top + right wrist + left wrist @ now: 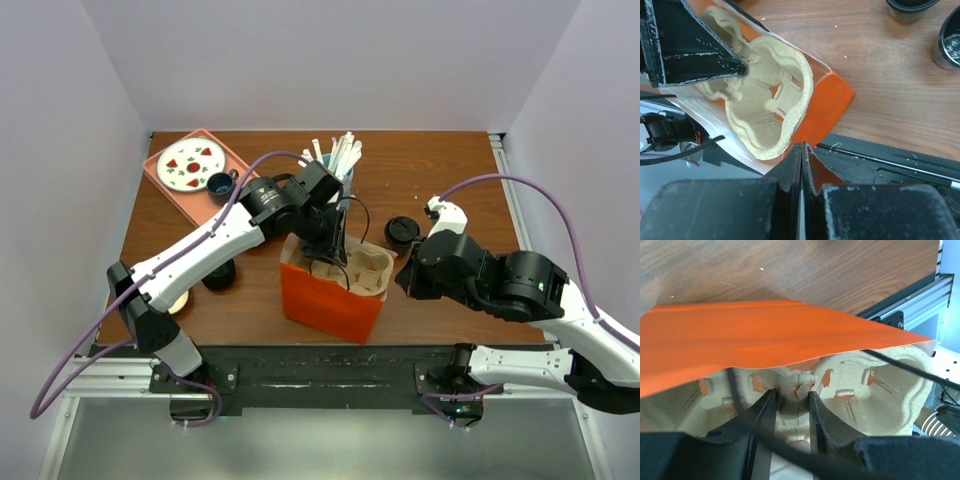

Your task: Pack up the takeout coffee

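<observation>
The step in hand looks to be seating the pulp cup carrier in the orange paper bag. The carrier lies tilted in the bag's mouth, partly inside, with 1 lobe riding over the bag's rim on the side toward the right arm. No cup sits in it yet. A black-lidded coffee cup stands on the table just beyond the bag on that same side.

The next move probably calls for pushing the carrier straight down until it levels inside the bag. The bag's mouth must be kept spread meanwhile so the pulp edge does not catch the paper wall. A black cable crosses the bag's mouth beside the fingers and could snag there.

The left gripper reaches down into the bag's mouth. Its 2 fingers are set narrowly apart, 1 on each side of the carrier's raised centre ridge and pressed against it. I judge that it has the carrier by that ridge.

The right gripper is at the bag's near corner. Its fingers are closed flat together, with nothing in between them, so it does not appear to pinch the bag.
</observation>
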Action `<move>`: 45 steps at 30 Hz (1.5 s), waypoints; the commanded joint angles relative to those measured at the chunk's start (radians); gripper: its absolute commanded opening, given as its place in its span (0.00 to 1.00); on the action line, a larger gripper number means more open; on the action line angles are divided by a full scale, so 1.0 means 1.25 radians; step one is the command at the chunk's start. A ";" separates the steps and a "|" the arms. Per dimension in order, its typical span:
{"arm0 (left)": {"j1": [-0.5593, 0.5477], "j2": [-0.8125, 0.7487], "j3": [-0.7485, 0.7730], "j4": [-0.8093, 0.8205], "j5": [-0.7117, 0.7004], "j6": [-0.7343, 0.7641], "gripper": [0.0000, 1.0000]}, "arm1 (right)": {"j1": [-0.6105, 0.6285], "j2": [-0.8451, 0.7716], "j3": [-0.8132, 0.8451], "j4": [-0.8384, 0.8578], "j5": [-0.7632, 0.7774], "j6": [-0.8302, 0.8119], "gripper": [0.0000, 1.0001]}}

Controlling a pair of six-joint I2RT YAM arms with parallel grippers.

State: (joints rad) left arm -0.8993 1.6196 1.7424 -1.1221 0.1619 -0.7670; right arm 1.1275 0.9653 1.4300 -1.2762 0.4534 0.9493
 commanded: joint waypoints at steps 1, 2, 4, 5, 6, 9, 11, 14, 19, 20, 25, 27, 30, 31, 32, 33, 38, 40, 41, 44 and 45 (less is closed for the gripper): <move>-0.003 0.012 0.048 -0.032 -0.037 -0.004 0.31 | 0.002 -0.007 0.000 0.050 0.020 -0.010 0.00; -0.003 0.016 0.052 -0.043 -0.044 -0.001 0.28 | 0.004 -0.004 0.005 0.054 0.021 -0.012 0.00; -0.003 0.022 0.062 -0.051 -0.053 0.001 0.26 | 0.004 -0.005 0.006 0.060 0.024 -0.015 0.00; -0.003 0.024 0.063 -0.057 -0.055 0.000 0.26 | 0.004 -0.005 0.005 0.060 0.024 -0.016 0.00; -0.003 0.024 0.065 -0.059 -0.060 0.000 0.26 | 0.004 -0.006 0.002 0.065 0.020 -0.018 0.00; -0.003 0.017 0.059 -0.061 -0.064 0.001 0.26 | 0.002 -0.011 -0.003 0.086 0.013 -0.019 0.00; -0.003 0.014 0.060 -0.064 -0.064 0.002 0.26 | 0.002 -0.007 0.006 0.096 0.013 -0.016 0.02; -0.003 0.009 0.060 -0.074 -0.071 0.004 0.26 | 0.002 0.014 0.023 0.096 0.009 -0.015 0.10; -0.003 0.008 0.059 -0.078 -0.071 0.007 0.25 | 0.002 0.032 0.030 0.049 0.033 0.012 0.14; -0.003 0.006 0.058 -0.078 -0.072 0.007 0.25 | 0.002 0.028 0.032 0.043 0.048 0.021 0.14; -0.003 0.000 0.054 -0.085 -0.083 0.016 0.25 | 0.002 0.033 0.077 0.015 0.121 0.046 0.16; -0.003 0.001 0.052 -0.089 -0.090 0.018 0.25 | 0.002 0.049 0.091 0.006 0.140 0.044 0.20; -0.003 0.000 0.050 -0.094 -0.094 0.020 0.24 | 0.002 0.063 0.094 0.006 0.149 0.041 0.23; -0.003 -0.002 0.050 -0.093 -0.094 0.020 0.24 | 0.002 0.066 0.089 0.011 0.151 0.041 0.23; -0.003 -0.003 0.050 -0.093 -0.094 0.018 0.24 | 0.004 0.066 0.087 0.012 0.153 0.041 0.24; -0.003 -0.006 0.050 -0.091 -0.093 0.017 0.24 | 0.004 0.067 0.084 0.012 0.160 0.044 0.25; -0.003 -0.012 0.050 -0.088 -0.085 0.013 0.24 | 0.002 0.071 0.070 0.040 0.167 0.038 0.27; -0.003 -0.014 0.050 -0.088 -0.085 0.011 0.24 | 0.002 0.076 0.071 0.050 0.169 0.030 0.28; -0.003 -0.013 0.050 -0.088 -0.085 0.011 0.23 | 0.004 0.081 0.072 0.050 0.169 0.028 0.28; -0.003 -0.017 0.048 -0.088 -0.084 0.011 0.23 | 0.004 0.095 0.067 0.050 0.174 0.032 0.29; -0.003 -0.017 0.046 -0.088 -0.083 0.010 0.23 | 0.004 0.098 0.065 0.053 0.177 0.036 0.28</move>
State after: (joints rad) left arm -0.8993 1.6341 1.7828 -1.2156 0.0883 -0.7658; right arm 1.1275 1.0679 1.5177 -1.2453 0.6155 0.9718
